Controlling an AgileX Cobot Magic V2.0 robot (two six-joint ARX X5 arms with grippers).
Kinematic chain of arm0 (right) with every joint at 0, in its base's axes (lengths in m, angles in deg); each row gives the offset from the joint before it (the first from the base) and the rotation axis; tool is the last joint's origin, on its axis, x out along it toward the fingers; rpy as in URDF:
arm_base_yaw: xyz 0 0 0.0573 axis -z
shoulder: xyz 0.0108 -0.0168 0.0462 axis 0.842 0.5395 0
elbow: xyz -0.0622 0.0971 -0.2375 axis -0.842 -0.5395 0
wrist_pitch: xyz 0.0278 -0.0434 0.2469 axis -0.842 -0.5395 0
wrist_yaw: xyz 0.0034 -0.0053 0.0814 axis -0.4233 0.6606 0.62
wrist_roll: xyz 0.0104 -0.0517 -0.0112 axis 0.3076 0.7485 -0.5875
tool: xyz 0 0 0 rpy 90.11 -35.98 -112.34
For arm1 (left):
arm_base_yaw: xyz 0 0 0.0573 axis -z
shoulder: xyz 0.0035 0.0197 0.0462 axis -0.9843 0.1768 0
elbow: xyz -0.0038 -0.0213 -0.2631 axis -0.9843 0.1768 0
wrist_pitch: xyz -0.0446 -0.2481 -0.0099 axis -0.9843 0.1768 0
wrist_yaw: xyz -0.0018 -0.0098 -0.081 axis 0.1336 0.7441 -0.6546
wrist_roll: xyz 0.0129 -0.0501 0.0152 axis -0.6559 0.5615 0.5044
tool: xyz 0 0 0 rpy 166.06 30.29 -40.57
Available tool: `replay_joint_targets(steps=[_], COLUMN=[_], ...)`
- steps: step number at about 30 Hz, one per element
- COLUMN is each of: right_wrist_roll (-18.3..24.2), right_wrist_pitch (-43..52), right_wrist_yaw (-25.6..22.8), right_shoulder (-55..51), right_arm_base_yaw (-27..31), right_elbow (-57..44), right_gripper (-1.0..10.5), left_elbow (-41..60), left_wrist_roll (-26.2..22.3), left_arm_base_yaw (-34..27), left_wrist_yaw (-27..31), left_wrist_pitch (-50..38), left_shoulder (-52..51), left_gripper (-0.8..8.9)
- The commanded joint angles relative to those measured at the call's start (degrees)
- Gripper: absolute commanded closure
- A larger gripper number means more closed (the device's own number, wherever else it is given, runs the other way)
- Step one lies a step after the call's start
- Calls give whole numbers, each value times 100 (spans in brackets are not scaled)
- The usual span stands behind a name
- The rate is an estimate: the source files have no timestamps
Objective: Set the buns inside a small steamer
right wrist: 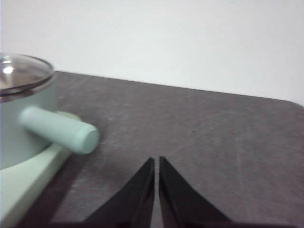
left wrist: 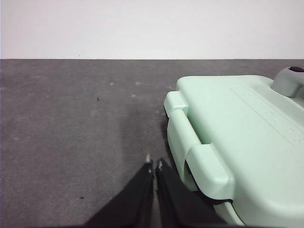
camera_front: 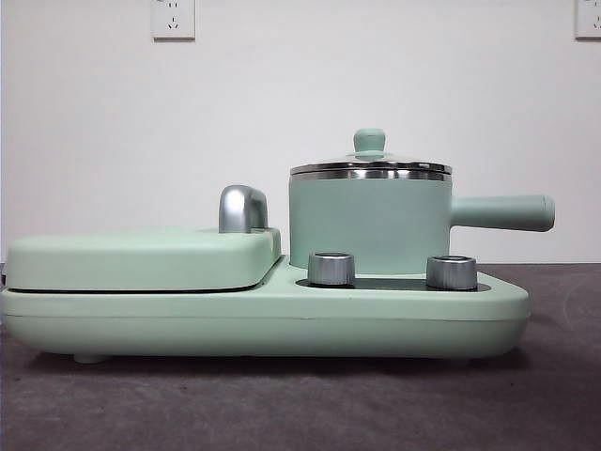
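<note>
A mint-green cooker base sits on the dark grey table, in front of a white wall with two sockets, one high at about 11 o'clock in the front view and one at the upper right corner. On the base, toward 3 o'clock from its middle, stands the small steamer: a mint-green round pot with a steel rim. Its glass lid with the green knob is on and closed. The long handle sticks out level toward 3 o'clock, past the edge of the base. Two steel dials stand on the base just in front of the pot. Toward 9 o'clock on the same base lies the flat griddle, its lid shut, with a rounded steel handle rising at its back corner beside the pot.

No buns show in any view.

The left gripper hangs over bare table just beside the outer end of the griddle, not touching it. Its fingers are pressed together at the tips and hold nothing. The right gripper hangs over bare table on the handle side of the steamer, near the handle's end but apart from it. Its fingers are likewise clenched on nothing, with only a thin slit between them. Neither arm shows in the front view.
</note>
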Motion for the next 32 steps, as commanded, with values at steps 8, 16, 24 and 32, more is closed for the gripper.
replay_joint_targets(steps=[8,16,24,32], right_wrist_roll=[-59,-59,-59,-59], right_wrist_pitch=[157,267,278,278], right_wrist_yaw=[-118,-136,-136,-136], right_shoulder=[-57,-57,-57,-57], right_arm_base_yaw=[111,111,111,111], right_elbow=[-127,-125,-125,-125], right_gripper=[933,932,933,933], left_elbow=[111,111,111,111], left_wrist_roll=[39,39,39,39], left_arm_base_yaw=[11,11,11,11], left_wrist_yaw=[9,9,9,9], left_wrist_pitch=[-55,-57,-57,-57], left_shoulder=[-2,-2,-2,-2], left_gripper=[803,803,803,803])
